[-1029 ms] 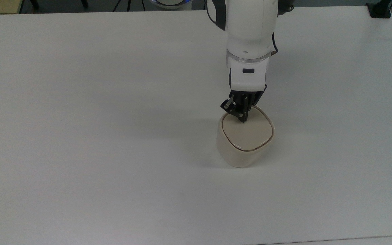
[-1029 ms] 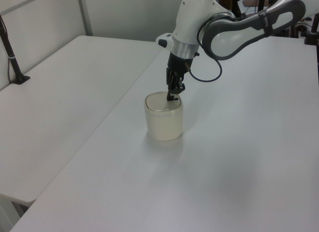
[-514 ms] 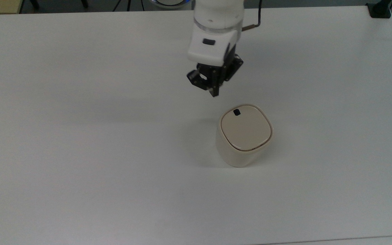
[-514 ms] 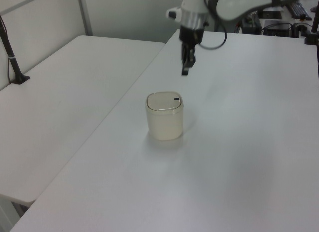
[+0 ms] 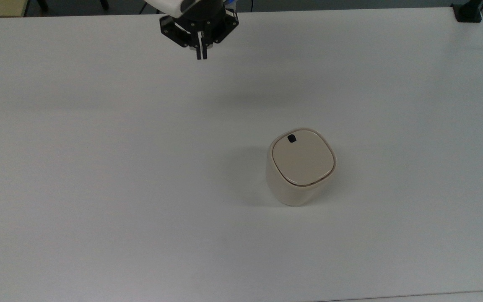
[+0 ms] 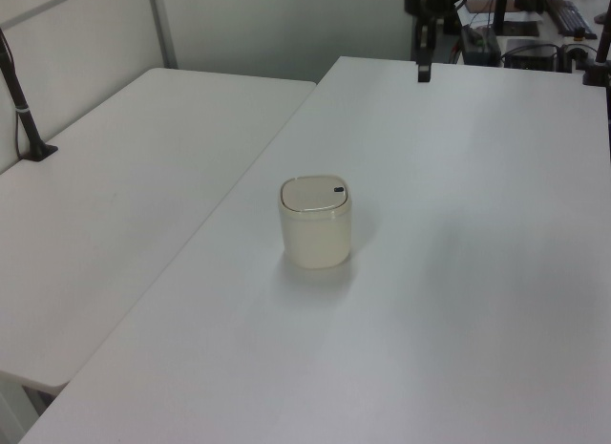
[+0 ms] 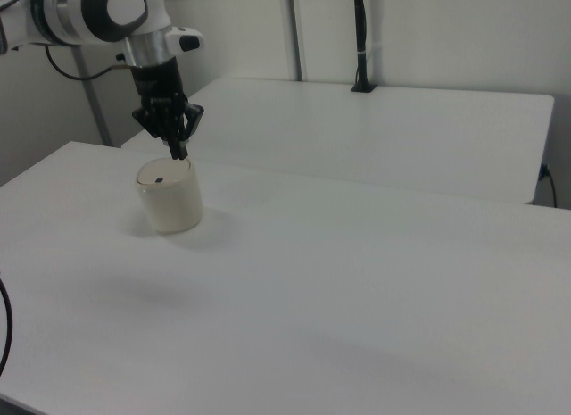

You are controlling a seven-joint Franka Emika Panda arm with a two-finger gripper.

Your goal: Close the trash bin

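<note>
Since the earlier frames the gripper (image 5: 201, 53) has been leaving the lid and is now hanging at the upper centre-left of the top view, well apart from the trash bin (image 5: 301, 166), which has not shifted. The fingers (image 5: 203, 51) are lying together with nothing between them. The trash bin is standing upright on the white table (image 5: 99, 167), right of centre in the top view and just left of centre in the left view (image 6: 315, 222). Its lid (image 5: 302, 157) is lying flat and flush with the rim, so the closing is looking complete. From the fingers, the bin is lying down and to the right in the top view; in the right view the gripper (image 7: 175, 147) is appearing just above and behind the bin (image 7: 168, 195). The body's long axis is running vertically, the lid facing up; the black mark (image 5: 292, 138) is sitting at the lid's upper-left corner in the top view, on the side towards the arm.
</note>
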